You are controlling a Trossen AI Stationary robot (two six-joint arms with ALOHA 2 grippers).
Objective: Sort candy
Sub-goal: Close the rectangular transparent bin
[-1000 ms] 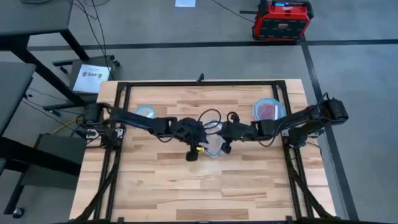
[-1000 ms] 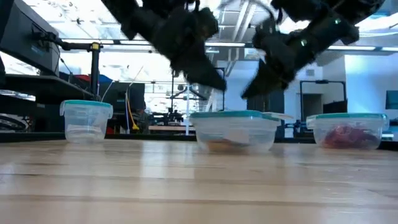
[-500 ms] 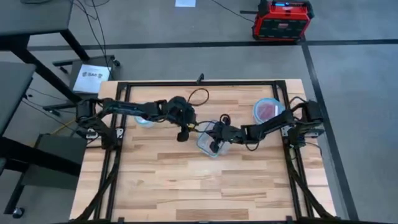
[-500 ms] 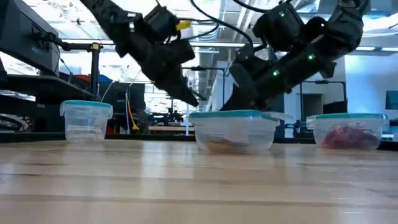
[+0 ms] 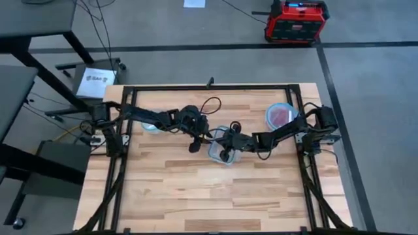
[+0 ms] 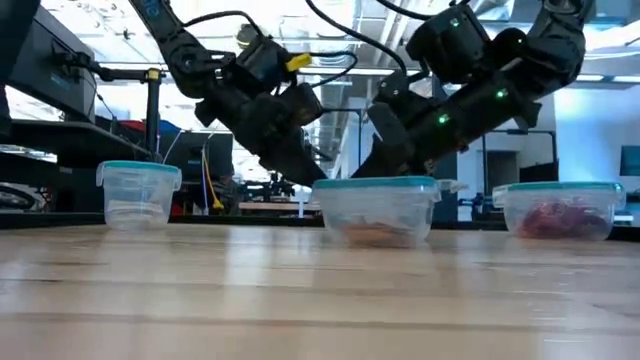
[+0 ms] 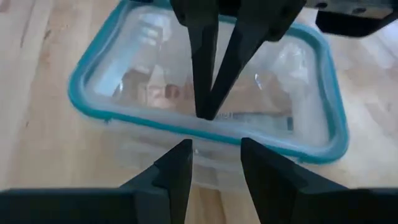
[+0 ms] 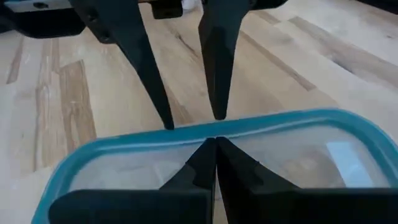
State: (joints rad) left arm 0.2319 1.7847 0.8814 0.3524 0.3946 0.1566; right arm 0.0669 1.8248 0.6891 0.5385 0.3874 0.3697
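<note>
Left gripper (image 7: 214, 162) low at near rim of clear rectangular teal-lidded container (image 7: 124, 121) at table centre, fingers parted, nothing between them. Right gripper (image 8: 214, 163) at opposite rim, facing left one, fingers pressed together with tips on lid edge. Orange-white wrapped candy (image 7: 255, 112) inside this container, under lid, between both grippers. Bare wooden tabletop (image 5: 196, 189) wide open on near side. Round containers sit well apart: red-filled one (image 5: 279, 115) beside right arm, pale one (image 6: 138, 193) beside left arm.

Left gripper (image 7: 214, 155): fingers parted, beside the container's rim.
Container (image 7: 93, 115): clear, teal-rimmed, on the tabletop (image 7: 37, 149).
Right gripper (image 7: 208, 115): fingers pressed together over the container.
Candy (image 7: 255, 109): wrappers blurred inside.
</note>
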